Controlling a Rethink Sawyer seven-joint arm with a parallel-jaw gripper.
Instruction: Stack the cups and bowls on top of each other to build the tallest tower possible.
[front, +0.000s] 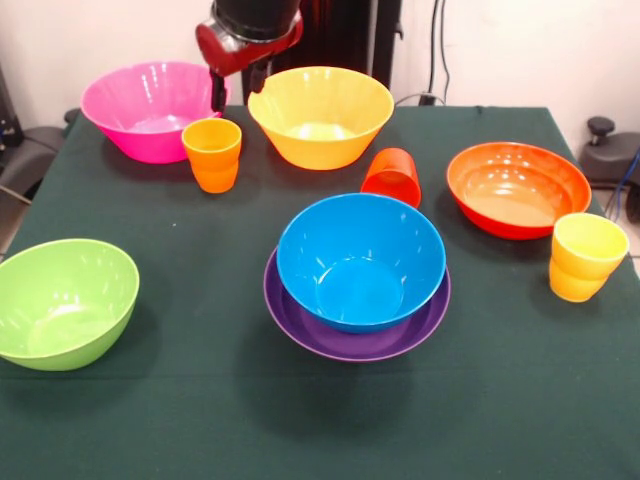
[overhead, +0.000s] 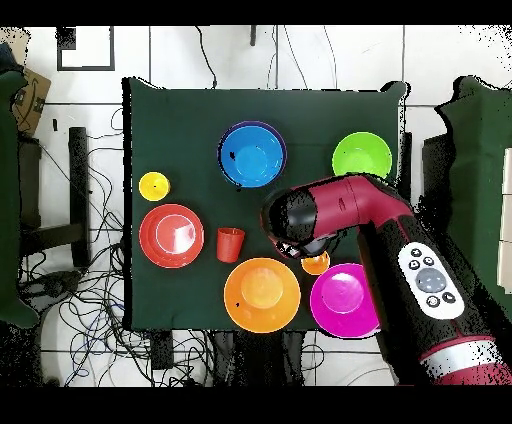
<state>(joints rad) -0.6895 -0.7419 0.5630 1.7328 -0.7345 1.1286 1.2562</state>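
My gripper (front: 237, 86) hangs open and empty at the far side, just above and behind the ribbed orange cup (front: 212, 153), between the pink bowl (front: 140, 108) and the yellow bowl (front: 320, 118). The blue bowl (front: 360, 260) sits nested in the wide purple bowl (front: 350, 342) at the centre. The red-orange cup (front: 392, 176) lies tipped beside them. The orange-red bowl (front: 517, 187) and the ribbed yellow cup (front: 586, 256) stand at the right, and the green bowl (front: 62, 300) at the near left. In the overhead view the gripper hides part of the orange cup (overhead: 316, 265). The small magenta-red bowl is out of view.
A dark green cloth (front: 200, 420) covers the table. Cables (overhead: 90, 300) and chairs (overhead: 30, 210) surround the table on the floor. The arm's wrist (front: 250, 30) comes down over the far edge.
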